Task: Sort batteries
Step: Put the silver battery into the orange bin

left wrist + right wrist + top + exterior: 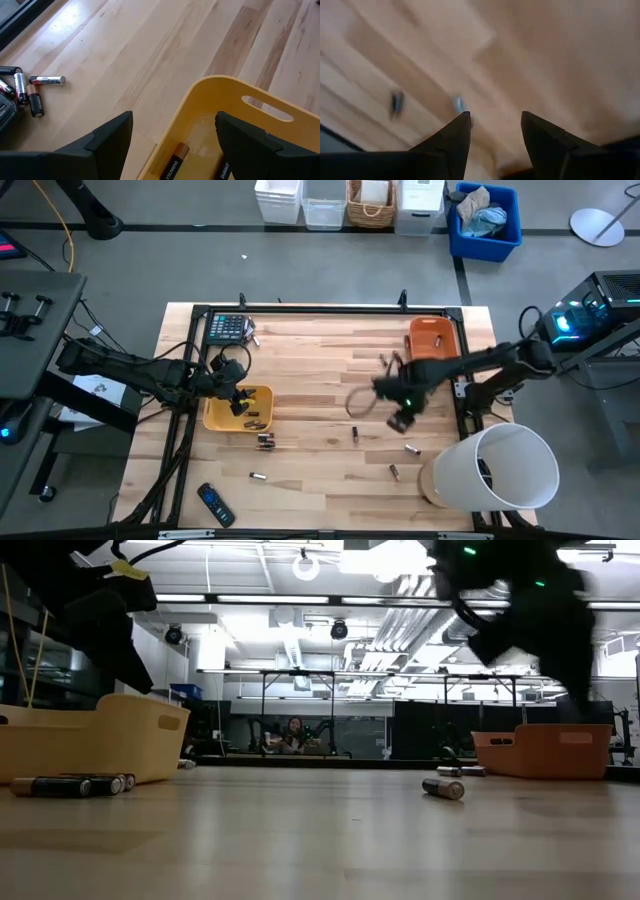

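My left gripper (174, 120) is open and empty above the far end of the yellow bin (225, 416), which holds a few batteries (172, 162). My right gripper (495, 116) is open and empty above the table's middle right (403, 418), with two loose batteries (459, 103) on the wood below it. More batteries lie on the table: a small group next to the yellow bin (266, 441), single ones (257, 476) (355, 434) (412, 449) (394, 471), and a cluster beside the calculator (30, 87). An orange bin (432, 338) stands at the far right.
A dark calculator (227, 328) lies at the far left corner and a black remote control (215, 504) at the near left. A large white bucket (495, 468) stands upright at the near right corner. Bare wood lies between the two bins.
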Controlling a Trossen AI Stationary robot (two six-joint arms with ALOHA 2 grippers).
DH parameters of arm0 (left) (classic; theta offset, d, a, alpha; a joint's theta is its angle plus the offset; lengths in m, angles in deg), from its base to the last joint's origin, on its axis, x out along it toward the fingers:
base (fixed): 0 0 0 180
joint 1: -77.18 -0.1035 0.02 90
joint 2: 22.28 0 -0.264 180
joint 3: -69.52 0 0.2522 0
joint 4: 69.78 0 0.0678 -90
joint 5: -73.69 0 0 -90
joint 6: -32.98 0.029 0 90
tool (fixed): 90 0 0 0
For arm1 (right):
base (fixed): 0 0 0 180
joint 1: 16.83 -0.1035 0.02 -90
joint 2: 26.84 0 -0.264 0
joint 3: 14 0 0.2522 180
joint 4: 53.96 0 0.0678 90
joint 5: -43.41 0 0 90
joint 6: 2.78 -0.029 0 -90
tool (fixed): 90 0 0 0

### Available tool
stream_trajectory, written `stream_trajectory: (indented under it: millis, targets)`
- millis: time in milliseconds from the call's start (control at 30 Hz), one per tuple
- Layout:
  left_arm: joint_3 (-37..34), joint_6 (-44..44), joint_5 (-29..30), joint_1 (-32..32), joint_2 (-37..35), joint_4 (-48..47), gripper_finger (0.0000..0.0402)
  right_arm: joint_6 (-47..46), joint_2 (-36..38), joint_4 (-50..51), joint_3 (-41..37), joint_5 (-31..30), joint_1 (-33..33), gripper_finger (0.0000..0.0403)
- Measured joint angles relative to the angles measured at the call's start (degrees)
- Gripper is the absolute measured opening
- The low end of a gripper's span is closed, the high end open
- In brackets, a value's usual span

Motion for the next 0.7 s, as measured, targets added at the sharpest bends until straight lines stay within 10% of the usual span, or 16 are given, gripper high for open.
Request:
stream_trajectory:
  millis: [700]
  targets:
    - [0.00,-0.59,-0.39,-0.01,0.00,-0.17,0.0271,-11.74,-10.36,-20.88,-8.86,6.53,-17.34,0.0124]
